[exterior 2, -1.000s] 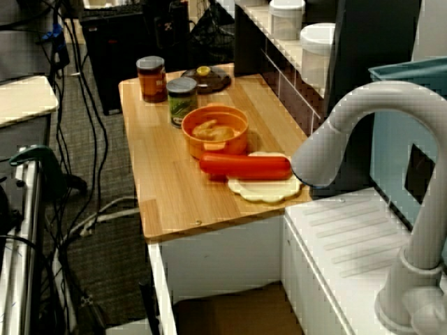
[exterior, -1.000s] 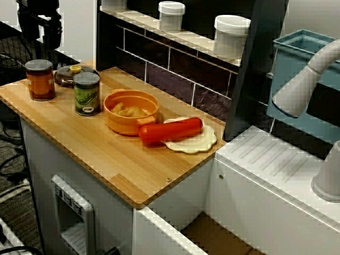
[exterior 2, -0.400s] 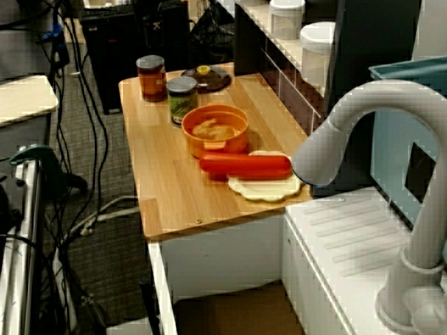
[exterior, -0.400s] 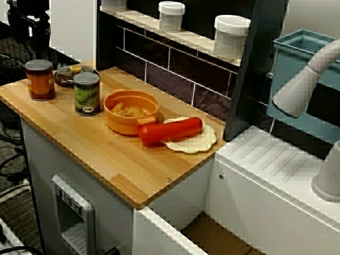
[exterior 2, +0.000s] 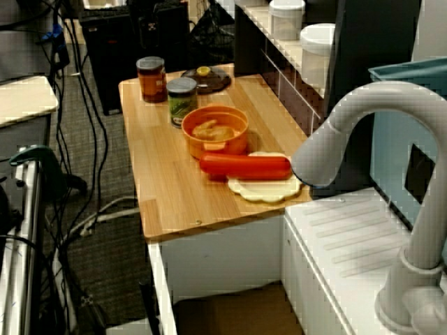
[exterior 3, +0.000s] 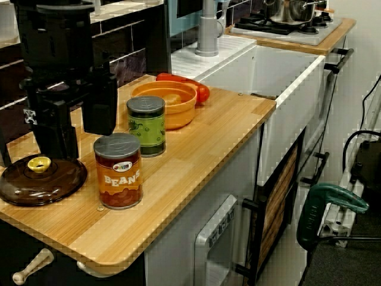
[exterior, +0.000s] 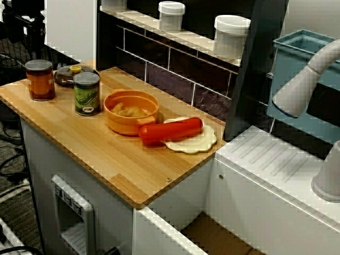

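From the counter's end: black gripper (exterior 3: 77, 143) at the back left corner of the wooden counter (exterior 3: 196, 149), fingers (exterior 3: 98, 110) spread wide with nothing between them. Released and empty.

Directly below and just in front: brown lid (exterior 3: 36, 182) with a yellow knob (exterior 3: 39, 164), lying flat on the wood close to the edge. Hard to tell from this view whether touching or apart. In the view across the counter, clearly high above the wood and behind the lid, dark against a dark background.

Just beside the lid, toward the front edge: can labelled BEANS (exterior 3: 118, 171), upright, with a silver top. Near it but apart: green-labelled can (exterior 3: 146, 126), also upright. Past that: orange bowl (exterior 3: 169, 102) holding pale food pieces, best seen across the counter. Just beside the bowl: red sausage (exterior: 171, 130), lying across a cream scalloped plate (exterior: 199, 143).

On the ledge above the dark tiled wall: small white jar (exterior: 171, 16) and wider white jar (exterior: 231, 36). Beyond the plate end of the counter: white sink unit (exterior: 276, 175) and grey tap (exterior: 303, 85).
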`<state>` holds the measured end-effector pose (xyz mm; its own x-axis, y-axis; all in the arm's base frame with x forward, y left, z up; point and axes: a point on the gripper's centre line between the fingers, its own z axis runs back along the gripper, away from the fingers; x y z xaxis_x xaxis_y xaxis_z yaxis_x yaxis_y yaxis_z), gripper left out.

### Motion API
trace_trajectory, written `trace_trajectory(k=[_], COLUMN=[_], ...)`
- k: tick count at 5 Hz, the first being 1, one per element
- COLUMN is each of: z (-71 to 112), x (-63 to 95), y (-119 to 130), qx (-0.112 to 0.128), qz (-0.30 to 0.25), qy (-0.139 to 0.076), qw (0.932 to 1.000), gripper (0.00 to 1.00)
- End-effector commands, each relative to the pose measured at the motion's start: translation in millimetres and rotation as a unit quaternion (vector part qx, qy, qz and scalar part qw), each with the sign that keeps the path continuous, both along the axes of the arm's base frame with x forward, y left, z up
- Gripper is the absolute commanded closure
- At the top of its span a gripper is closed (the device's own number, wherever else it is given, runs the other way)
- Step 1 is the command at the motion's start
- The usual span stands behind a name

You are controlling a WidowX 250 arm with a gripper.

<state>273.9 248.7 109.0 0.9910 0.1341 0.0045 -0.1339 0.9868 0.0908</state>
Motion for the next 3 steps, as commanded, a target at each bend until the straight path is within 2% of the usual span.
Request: trace_trajectory(k=[1,3], z=[31.8,29.0], x=[-11.1,-18.5], y=[16.8,20.1], qx=[0.031,0.032], qz=[-0.006,-0.009], qy=[-0.024,-0.022], qw=[0.9992,0.9992], gripper=[0.0,0.0])
